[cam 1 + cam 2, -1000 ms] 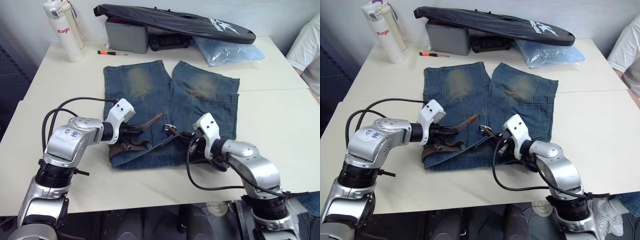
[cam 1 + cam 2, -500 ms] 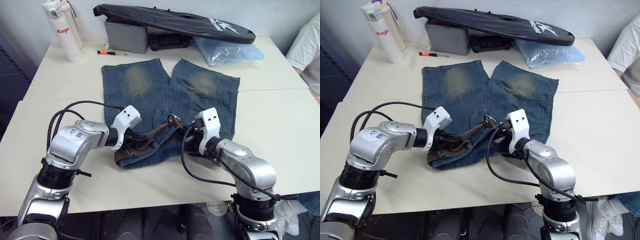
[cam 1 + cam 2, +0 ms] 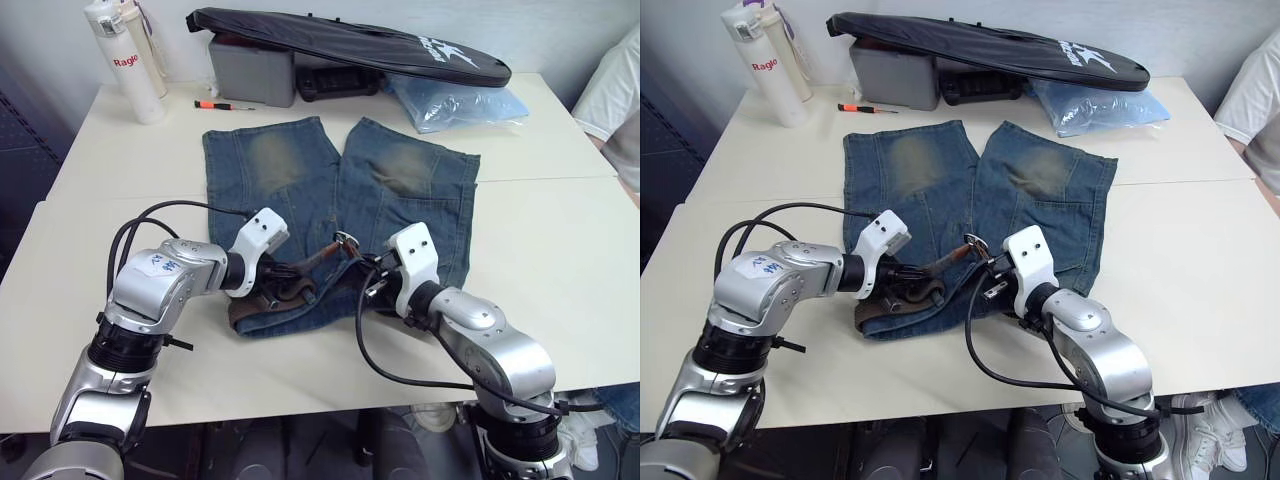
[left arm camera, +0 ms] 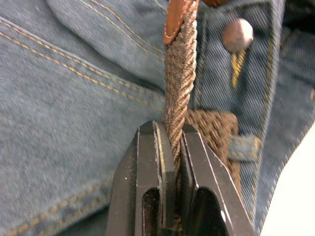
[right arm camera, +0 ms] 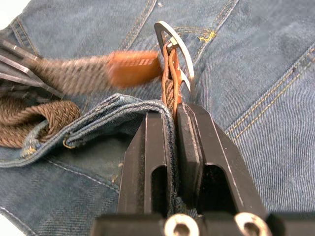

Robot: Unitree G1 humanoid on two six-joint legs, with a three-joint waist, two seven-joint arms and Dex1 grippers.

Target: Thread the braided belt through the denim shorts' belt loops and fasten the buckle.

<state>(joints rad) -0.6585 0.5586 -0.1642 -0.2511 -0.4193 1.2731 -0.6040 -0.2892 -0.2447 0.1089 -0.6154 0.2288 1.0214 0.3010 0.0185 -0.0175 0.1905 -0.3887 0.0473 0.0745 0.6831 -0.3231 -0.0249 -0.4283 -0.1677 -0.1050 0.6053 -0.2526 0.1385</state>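
The faded denim shorts [image 3: 400, 170] lie flat on the table with the waist toward me. The brown braided belt [image 3: 288, 294] runs along the bunched waistband and passes under a belt loop [image 4: 242, 147]. My left gripper [image 3: 283, 272] is shut on the braided part just behind the belt's leather tip [image 3: 318, 259]. My right gripper [image 5: 171, 112] is shut on the leather end that carries the silver buckle [image 5: 174, 44]. The buckle stands upright just above the waistband. The leather tip points at the buckle from the left, a short gap away. A metal button [image 4: 237, 34] shows beside the belt.
At the table's far edge lie a long black bag [image 3: 350, 45] on a grey box [image 3: 250, 72], a white bottle [image 3: 125, 65], a small screwdriver [image 3: 222, 104] and a clear plastic bag [image 3: 455, 100]. A person's sleeve [image 3: 612, 95] shows at the far right.
The left gripper has drawn toward the right one, which has risen a little. The waistband has bunched up between them and the leather tip now sits near the buckle.
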